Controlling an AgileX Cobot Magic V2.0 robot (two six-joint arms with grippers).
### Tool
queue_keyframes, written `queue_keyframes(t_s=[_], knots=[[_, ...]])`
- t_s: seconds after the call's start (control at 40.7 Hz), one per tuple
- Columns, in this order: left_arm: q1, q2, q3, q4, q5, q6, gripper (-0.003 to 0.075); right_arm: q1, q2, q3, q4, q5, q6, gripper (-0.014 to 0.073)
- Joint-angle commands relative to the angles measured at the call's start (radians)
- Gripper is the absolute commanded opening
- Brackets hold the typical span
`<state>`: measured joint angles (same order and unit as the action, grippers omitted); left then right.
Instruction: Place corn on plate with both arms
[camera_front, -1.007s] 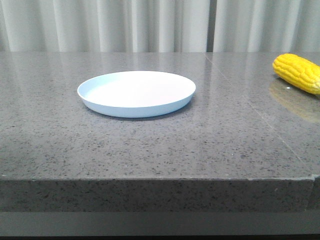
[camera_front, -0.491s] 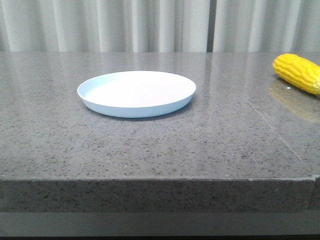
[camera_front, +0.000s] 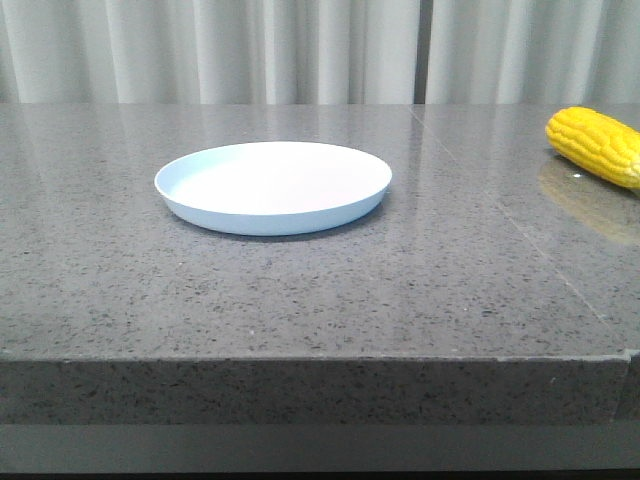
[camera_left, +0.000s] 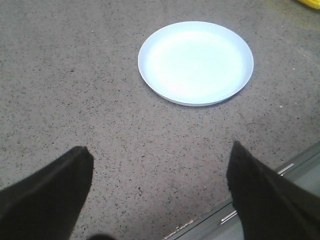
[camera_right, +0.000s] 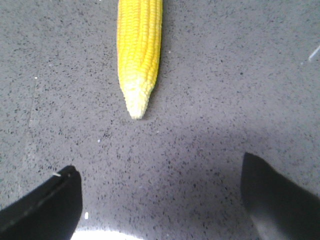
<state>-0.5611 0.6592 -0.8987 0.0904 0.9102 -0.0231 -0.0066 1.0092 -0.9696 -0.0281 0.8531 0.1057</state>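
The pale blue-white plate (camera_front: 272, 186) sits empty on the grey stone table, left of centre in the front view, and shows in the left wrist view (camera_left: 196, 62). The yellow corn (camera_front: 595, 146) lies at the far right edge of the front view, partly cut off. In the right wrist view the corn (camera_right: 139, 50) lies with its pale tip pointing toward my right gripper (camera_right: 159, 176), which is open and empty, short of the tip. My left gripper (camera_left: 161, 160) is open and empty over bare table, short of the plate. Neither gripper shows in the front view.
The grey speckled table (camera_front: 300, 290) ends in a thick front edge (camera_front: 300, 385). White curtains (camera_front: 300, 50) hang behind it. The table's edge and a metal rail (camera_left: 280, 172) show beside my left gripper. A yellow sliver of corn (camera_left: 309, 3) shows at that view's corner.
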Motion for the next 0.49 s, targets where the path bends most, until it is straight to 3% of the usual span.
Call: queue_keyframes(t_s=[0.0,0.467], knots=[[-0.006,0.000,-0.026,0.006,-0.069,-0.011,0.0545,-0.004,0.075,-0.097,-0.004,-0.019,-0.012,0.0664],[-0.006,0.000,-0.026,0.006,-0.069,-0.011,0.0545,-0.003,0.484,-0.433,0.038,0.029,-0.014,0.0664]])
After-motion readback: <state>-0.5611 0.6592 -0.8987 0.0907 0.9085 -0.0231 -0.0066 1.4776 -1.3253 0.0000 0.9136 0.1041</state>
